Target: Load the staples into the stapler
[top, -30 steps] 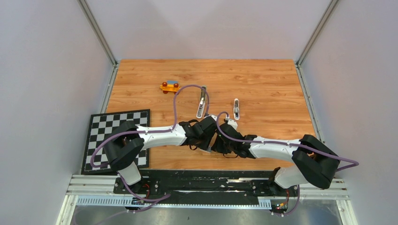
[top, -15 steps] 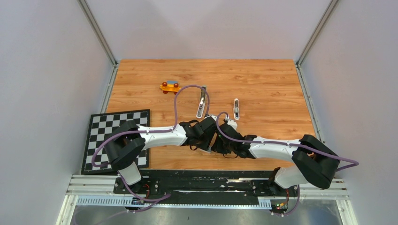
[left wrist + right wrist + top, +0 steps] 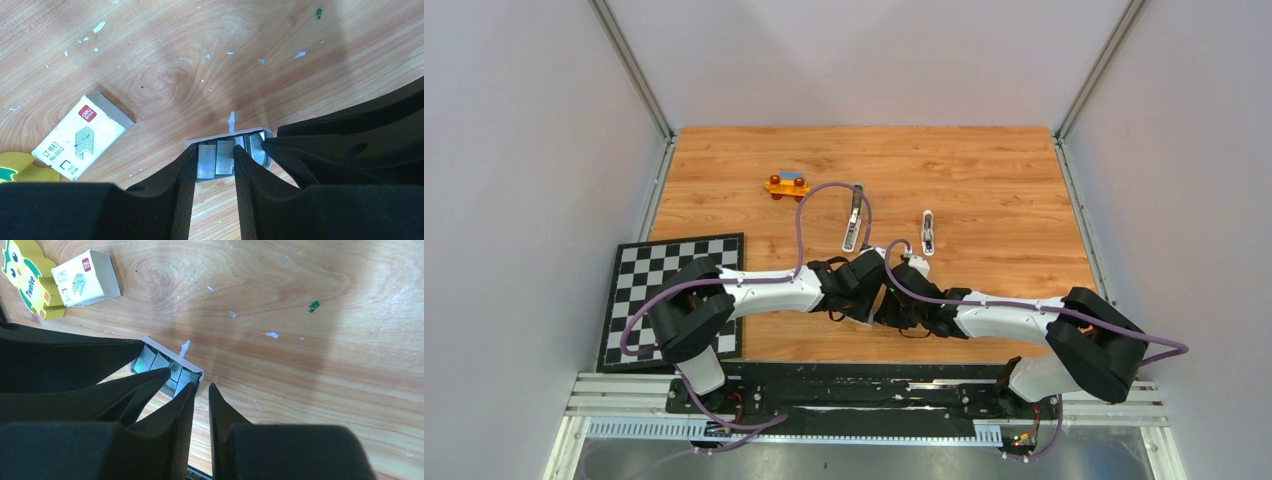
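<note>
The staples are silver ridged blocks standing in a small white tray. In the left wrist view my left gripper is part open around two of those blocks, one finger on each side. My right gripper has its jaws nearly together at the tray's end corner, one finger inside the wall and one outside. Seen from above, both grippers meet near the table's front middle and cover the tray. The stapler, long and silver-black, lies farther back.
A shorter white and black stapler-like piece lies right of the stapler. A white box with red print and a yellow owl toy sit left of the tray. An orange toy is at the back, and a checkerboard at the left.
</note>
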### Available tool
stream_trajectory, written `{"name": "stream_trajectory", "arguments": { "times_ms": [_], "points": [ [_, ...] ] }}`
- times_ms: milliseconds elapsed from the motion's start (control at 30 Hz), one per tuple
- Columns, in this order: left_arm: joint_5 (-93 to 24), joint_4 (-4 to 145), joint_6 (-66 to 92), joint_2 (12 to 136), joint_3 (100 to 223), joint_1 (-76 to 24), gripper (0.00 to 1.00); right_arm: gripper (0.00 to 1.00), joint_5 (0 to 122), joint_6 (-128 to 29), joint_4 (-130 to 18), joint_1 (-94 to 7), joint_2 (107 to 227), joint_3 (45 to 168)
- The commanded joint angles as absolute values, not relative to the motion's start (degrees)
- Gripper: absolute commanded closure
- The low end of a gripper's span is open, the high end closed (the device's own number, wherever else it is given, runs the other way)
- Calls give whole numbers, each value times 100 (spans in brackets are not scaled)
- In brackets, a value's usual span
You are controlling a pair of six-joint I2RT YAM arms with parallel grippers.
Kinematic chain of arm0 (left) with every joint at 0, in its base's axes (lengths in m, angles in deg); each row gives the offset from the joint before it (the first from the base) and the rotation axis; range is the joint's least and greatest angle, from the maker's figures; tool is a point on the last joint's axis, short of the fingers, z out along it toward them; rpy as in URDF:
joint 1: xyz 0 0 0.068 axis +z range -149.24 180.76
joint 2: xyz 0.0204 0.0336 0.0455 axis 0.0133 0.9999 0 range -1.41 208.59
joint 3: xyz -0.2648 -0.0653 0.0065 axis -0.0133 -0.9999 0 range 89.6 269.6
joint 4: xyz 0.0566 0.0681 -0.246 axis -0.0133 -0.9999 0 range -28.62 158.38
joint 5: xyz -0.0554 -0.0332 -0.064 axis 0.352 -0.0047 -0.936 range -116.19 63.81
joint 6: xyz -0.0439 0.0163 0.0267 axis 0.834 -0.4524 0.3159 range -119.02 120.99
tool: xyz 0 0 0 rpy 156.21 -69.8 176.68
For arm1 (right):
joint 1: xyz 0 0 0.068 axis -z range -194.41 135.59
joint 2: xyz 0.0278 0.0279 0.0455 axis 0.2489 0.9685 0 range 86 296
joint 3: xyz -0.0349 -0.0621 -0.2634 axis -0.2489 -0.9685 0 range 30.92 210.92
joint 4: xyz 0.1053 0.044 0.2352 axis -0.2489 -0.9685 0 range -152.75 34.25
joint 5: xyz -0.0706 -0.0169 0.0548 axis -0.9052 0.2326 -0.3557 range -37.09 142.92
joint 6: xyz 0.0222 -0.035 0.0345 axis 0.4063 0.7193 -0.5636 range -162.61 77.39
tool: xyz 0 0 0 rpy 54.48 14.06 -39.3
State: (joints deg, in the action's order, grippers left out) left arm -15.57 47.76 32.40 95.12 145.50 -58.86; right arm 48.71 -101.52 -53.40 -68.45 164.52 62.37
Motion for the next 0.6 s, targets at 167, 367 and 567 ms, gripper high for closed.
{"name": "stream_trajectory", "arguments": {
  "times_ms": [167, 367, 567],
  "points": [
    [-1353, 4847, 3209, 9588, 14487, -6126, 65, 80, 4747, -10106, -5466, -6956, 16465, 6276],
    [-1349, 4845, 3211, 9703, 14527, -6180, 62, 80, 4747, -10121, -5460, -6959, 16455, 6252],
    [-1281, 4796, 3218, 9735, 14549, -6200, 64, 80, 4747, -10123, -5452, -6954, 16448, 6239]
  ]
}}
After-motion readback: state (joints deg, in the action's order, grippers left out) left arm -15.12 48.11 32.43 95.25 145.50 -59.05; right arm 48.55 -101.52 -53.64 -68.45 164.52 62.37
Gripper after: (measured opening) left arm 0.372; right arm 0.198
